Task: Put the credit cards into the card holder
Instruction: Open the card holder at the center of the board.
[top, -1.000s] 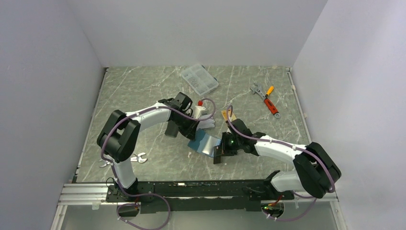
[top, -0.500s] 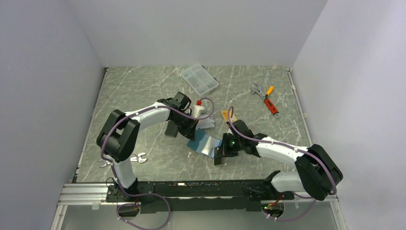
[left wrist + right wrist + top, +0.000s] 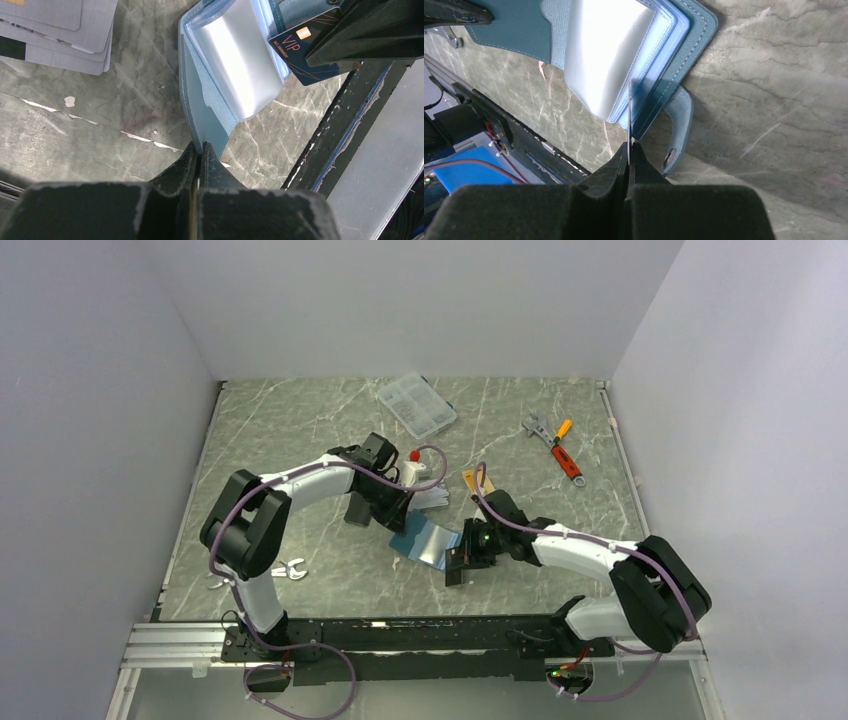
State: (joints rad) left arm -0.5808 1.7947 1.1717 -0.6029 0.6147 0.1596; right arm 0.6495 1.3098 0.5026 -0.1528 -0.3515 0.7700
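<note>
While the left tool (image 3: 198,150) pinches the card holder (image 3: 205,117), the right tool (image 3: 629,149) pinches a VIP card (image 3: 295,47). Best practice: feed it squarely into the clear sleeve (image 3: 240,65).

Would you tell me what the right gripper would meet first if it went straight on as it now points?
Probably the card holder: the card pinched in the right gripper points edge-on at its clear sleeves, though depth is unclear.

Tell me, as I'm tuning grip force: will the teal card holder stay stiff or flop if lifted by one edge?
Likely floppy: the card holder seems to bend where the left gripper pinches its cover. Its glossy sleeves splay apart, so probably shift loosely.
</note>
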